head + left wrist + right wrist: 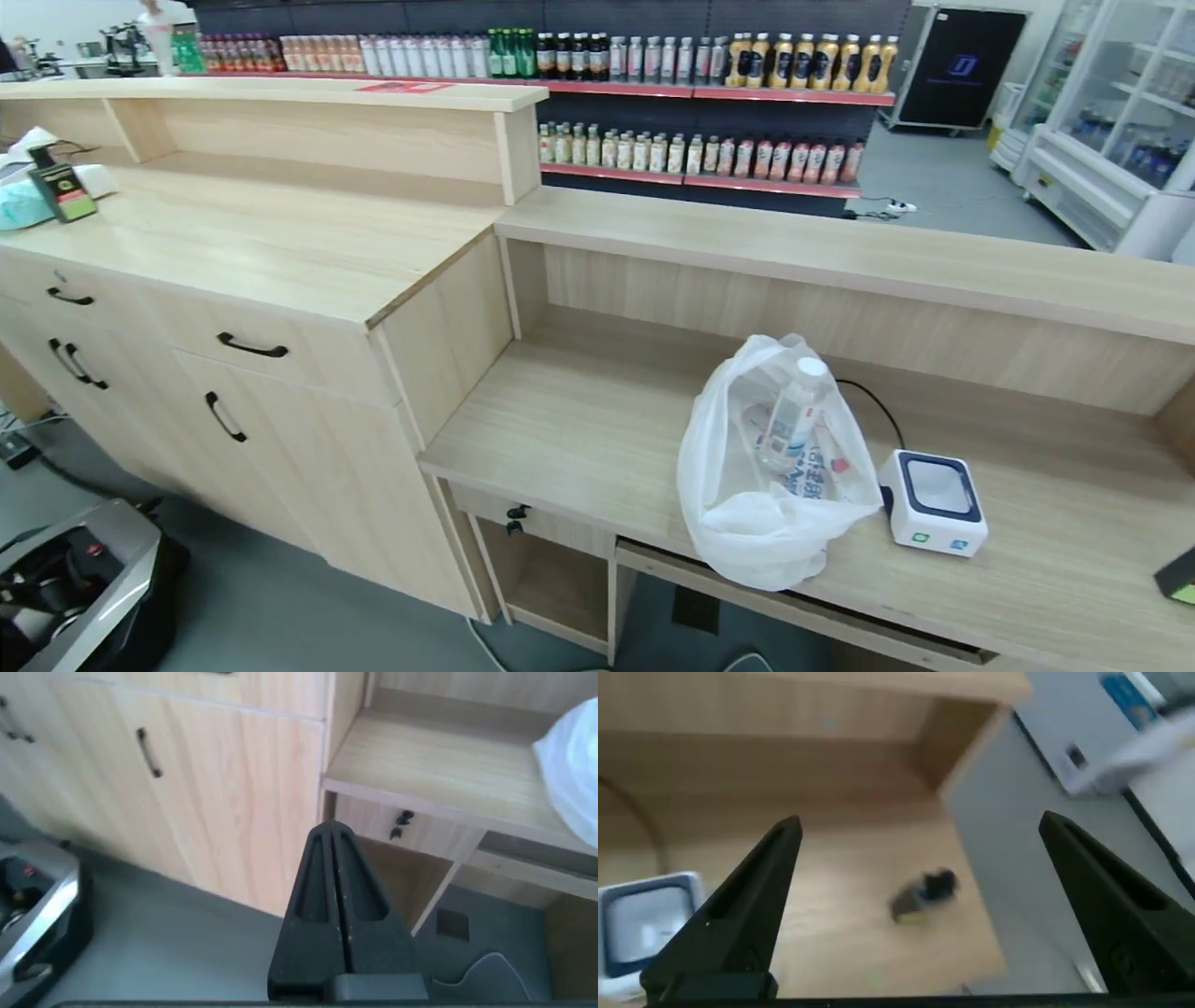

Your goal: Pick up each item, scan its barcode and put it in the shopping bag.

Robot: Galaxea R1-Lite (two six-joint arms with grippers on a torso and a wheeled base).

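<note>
The white shopping bag (747, 523) stands open on the low wooden counter (579, 411), and 1 clear bottle (789, 415) with a white cap is already inside it, leaning. So it looks like at least 1 item is done. The little white scanner (936, 499) sits just beside the bag. The left gripper (336, 873) is closed tight with nothing in it, down low by the cupboard (280, 392). The right gripper (922, 831) is wide open and holds nothing, above the counter near a small dark thing (924, 894), too blurry to name. That may be the next item to scan and bag. Behind the counter are long shelves (709, 93) full of drinks, a grey floor, and a glass fridge (1111, 121).
</note>
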